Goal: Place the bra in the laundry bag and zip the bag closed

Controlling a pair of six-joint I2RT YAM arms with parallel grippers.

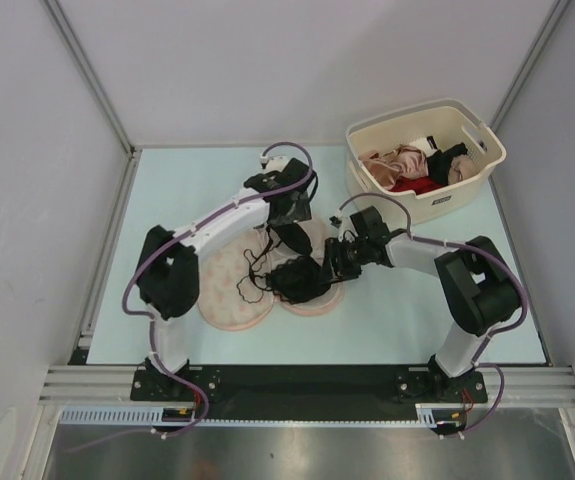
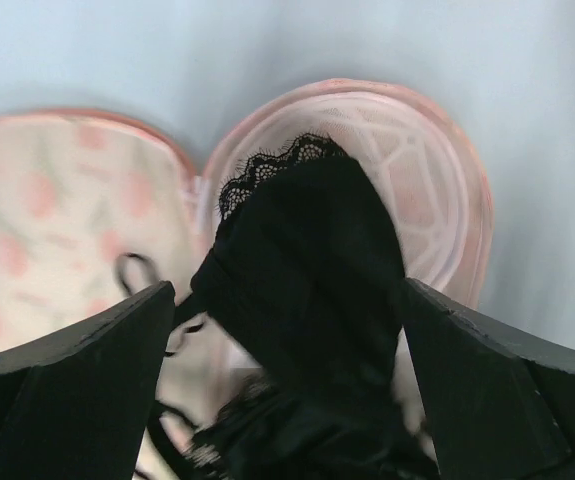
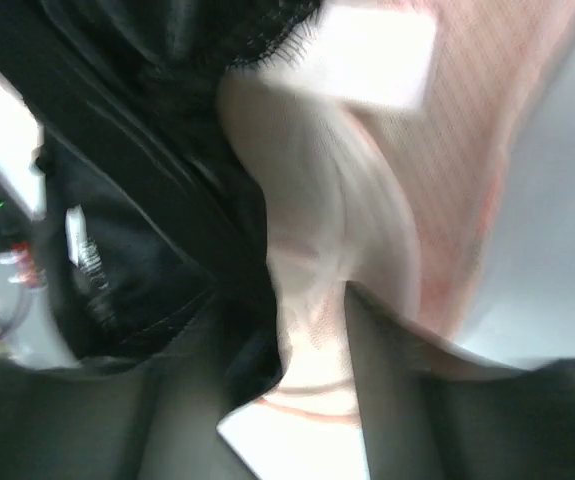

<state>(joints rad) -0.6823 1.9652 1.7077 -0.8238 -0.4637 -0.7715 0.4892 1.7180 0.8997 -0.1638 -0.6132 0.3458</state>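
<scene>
The laundry bag lies opened flat in the middle of the table, pale pink inner side up. The black lacy bra is heaped over its right lobe, and thin straps trail onto the left lobe. My left gripper hangs just above the bra from the far side. In the left wrist view the gripper is open, and the bra lies between its wide-apart fingers over the bag. My right gripper is at the bag's right edge. In its wrist view the gripper is open, with pink mesh of the bag and the bra's edge between its fingers.
A cream plastic basket stands at the back right, holding pink, red and black garments. White walls and metal rails close in the table on the left, right and far sides.
</scene>
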